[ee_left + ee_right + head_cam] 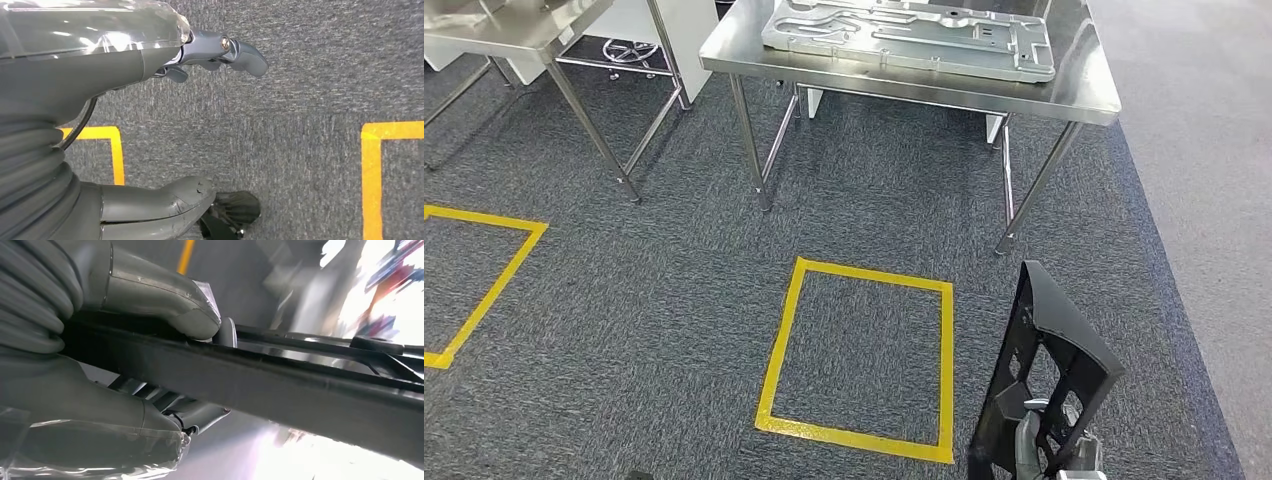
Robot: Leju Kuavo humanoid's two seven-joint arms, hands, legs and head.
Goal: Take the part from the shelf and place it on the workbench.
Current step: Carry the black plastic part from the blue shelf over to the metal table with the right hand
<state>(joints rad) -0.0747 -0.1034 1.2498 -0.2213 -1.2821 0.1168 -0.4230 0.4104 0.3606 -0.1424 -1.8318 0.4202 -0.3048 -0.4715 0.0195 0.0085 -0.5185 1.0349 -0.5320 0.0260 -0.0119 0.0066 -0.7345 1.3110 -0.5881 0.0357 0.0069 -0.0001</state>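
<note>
The black plastic part (1049,375), a ribbed frame with cut-outs, stands upright at the lower right of the head view. My right hand (1036,445) grips its lower end. In the right wrist view the thumb (165,300) presses on the part's dark bar (280,390) and the fingers (197,415) wrap under it. My left hand (150,115) hangs over the carpet, fingers (235,52) spread apart and holding nothing. The steel workbench (1084,95) stands ahead at the top of the head view.
A large grey metal plate (914,35) lies on the workbench. A second steel table (514,35) stands at the upper left. Yellow tape squares (864,355) mark the grey carpet, one in front of the workbench and another at the left (484,270).
</note>
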